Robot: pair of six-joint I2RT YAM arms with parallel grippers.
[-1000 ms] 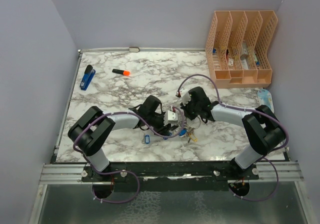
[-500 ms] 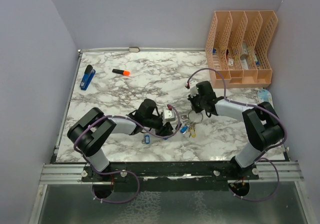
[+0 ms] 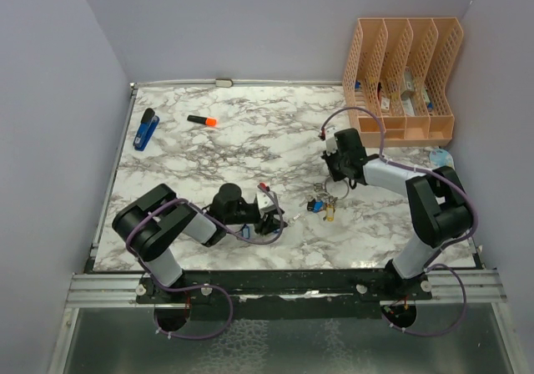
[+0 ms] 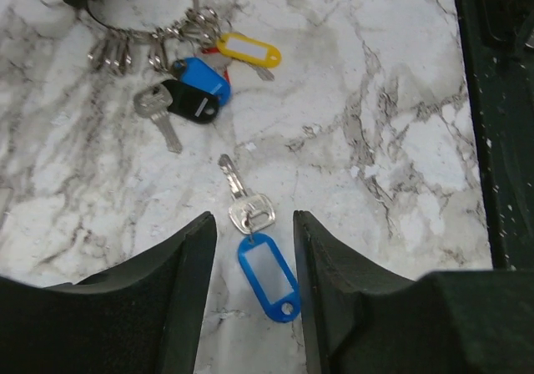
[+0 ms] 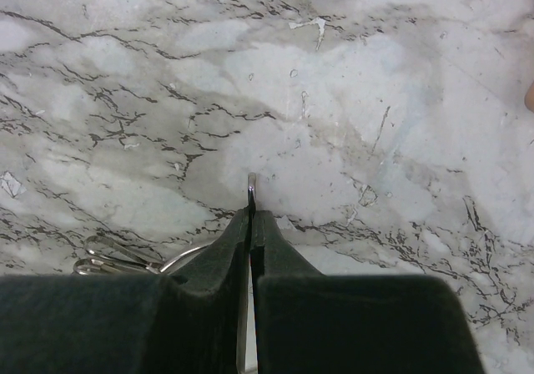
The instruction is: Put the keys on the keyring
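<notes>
The counter (image 4: 400, 98) is smooth and marble-patterned, with a soft sheen. The keyring (image 4: 158, 30) is bright polished metal wire. The loose key (image 4: 246, 203) is silvery metal, its blue tag (image 4: 269, 278) glossy plastic with a pale label window. The left claw (image 4: 252, 219) looks matt black plastic.

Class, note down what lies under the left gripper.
A loose key with a blue tag lies on the marble table between the left gripper's open fingers, untouched. Whatever is beneath the fingers themselves is covered.
</notes>
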